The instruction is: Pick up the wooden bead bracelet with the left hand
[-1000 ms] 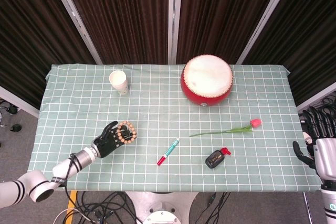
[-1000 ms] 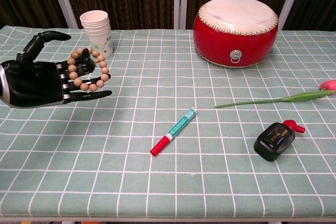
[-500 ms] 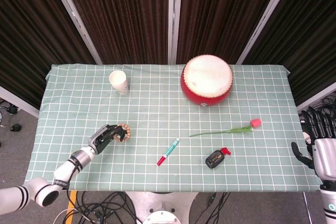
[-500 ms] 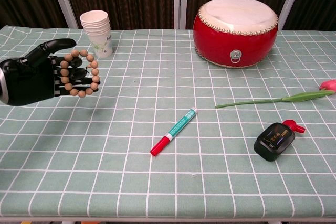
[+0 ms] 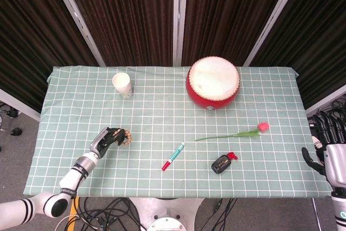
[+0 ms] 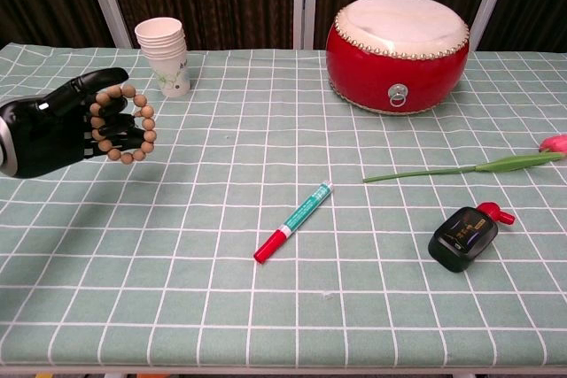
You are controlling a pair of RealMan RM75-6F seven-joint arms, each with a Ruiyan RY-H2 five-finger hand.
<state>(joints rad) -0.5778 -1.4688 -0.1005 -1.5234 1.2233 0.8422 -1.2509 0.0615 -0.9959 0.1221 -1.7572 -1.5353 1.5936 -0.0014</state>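
Green checked cloth covers the counter (image 6: 266, 307); we see the left hand (image 6: 53, 126), fingers curled, holding the wooden bead bracelet (image 6: 121, 124) above the counter's left side, near the stacked paper cups (image 6: 164, 55). Our right hand (image 5: 330, 158) hangs beyond the right edge; it is open and empty

- Bright, even light from overhead in both views; no glare.
- Shadows are faint and soft, lying close under each object on the tablecloth (image 6: 292, 307).
- Curtains (image 5: 124, 14) along the top of the frame stay dark.
- Focus is sharp throughout.
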